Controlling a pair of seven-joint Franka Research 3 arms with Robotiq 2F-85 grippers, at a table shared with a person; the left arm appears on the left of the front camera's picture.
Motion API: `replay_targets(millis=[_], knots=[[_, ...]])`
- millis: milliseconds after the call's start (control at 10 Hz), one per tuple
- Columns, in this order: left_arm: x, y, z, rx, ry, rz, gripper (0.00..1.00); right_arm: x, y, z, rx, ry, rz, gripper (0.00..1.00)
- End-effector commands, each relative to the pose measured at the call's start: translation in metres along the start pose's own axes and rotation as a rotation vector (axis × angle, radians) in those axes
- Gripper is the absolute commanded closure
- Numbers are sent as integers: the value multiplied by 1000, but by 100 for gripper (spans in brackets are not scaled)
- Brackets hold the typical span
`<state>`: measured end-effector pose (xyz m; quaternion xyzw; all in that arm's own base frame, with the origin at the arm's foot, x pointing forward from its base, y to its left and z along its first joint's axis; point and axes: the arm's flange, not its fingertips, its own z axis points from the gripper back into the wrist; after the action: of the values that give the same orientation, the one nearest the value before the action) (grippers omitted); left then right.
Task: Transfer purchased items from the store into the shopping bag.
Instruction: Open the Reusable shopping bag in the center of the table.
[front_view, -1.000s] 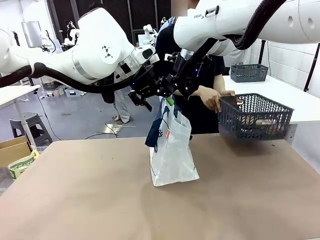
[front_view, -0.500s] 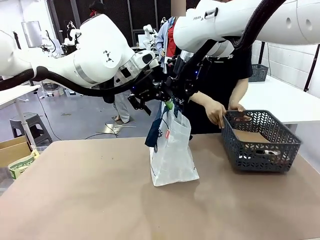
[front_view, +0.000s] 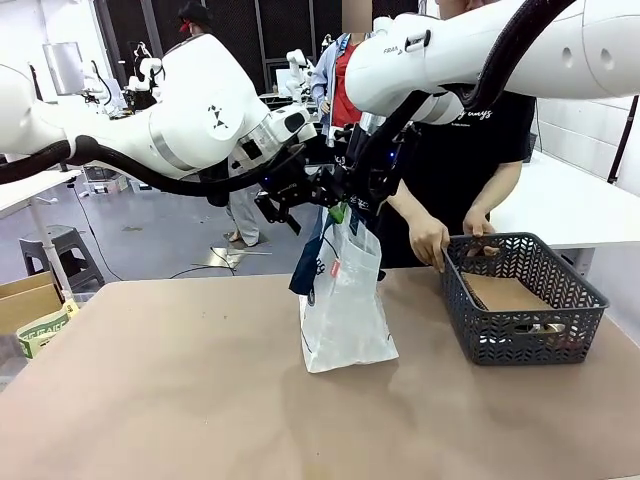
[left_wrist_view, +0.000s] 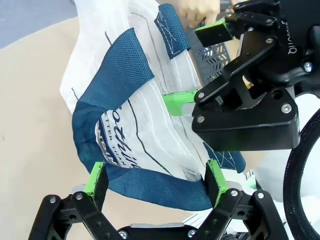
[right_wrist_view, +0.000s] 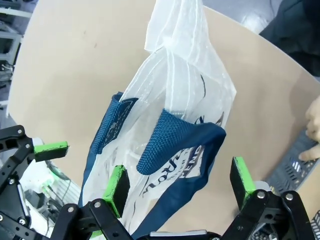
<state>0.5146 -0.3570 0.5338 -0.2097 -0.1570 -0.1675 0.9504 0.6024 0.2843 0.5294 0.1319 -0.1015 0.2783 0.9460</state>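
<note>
**Front view.** The shopping bag (front_view: 345, 300) stands upright at the centre of the table (front_view: 180, 400). The left gripper (front_view: 296, 200) and right gripper (front_view: 352, 203) meet over its mouth, at 12 o'clock from the bag. At 3 o'clock from the bag sits a grey mesh basket (front_view: 525, 335). It holds the purchased items (front_view: 503, 293), and a person's hands rest at its far left corner. No item can be made out through the bag's wall.

**Left wrist view.** The left gripper's (left_wrist_view: 155, 179) jaws are spread wide. A navy strap (left_wrist_view: 117, 65) crosses between them, unpinched. The right gripper (left_wrist_view: 197, 67) hangs at 2 o'clock, equally spread.

**Right wrist view.** The right gripper's (right_wrist_view: 180, 181) jaws straddle the bag's (right_wrist_view: 175, 90) navy rim, apart from it. The basket corner shows at 4 o'clock.

**Progress, as judged.** The bag and goods are in place but the transfer has not begun. Every item remains to be moved.
</note>
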Motion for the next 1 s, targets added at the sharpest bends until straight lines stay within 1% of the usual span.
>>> replay_targets(millis=[0,400,500,900], knots=[[-1,0,-1,30,-17,-12,18,-1,2,-2,-27,-15,53,15],[3,0,-4,51,-17,-14,93,-3,2,-5,-14,-5,53,93],[3,-1,-3,49,-16,-9,100,-4,3,-5,-13,-6,53,100],[1,4,5,46,-19,20,100,-10,12,1,-8,-30,82,100]])
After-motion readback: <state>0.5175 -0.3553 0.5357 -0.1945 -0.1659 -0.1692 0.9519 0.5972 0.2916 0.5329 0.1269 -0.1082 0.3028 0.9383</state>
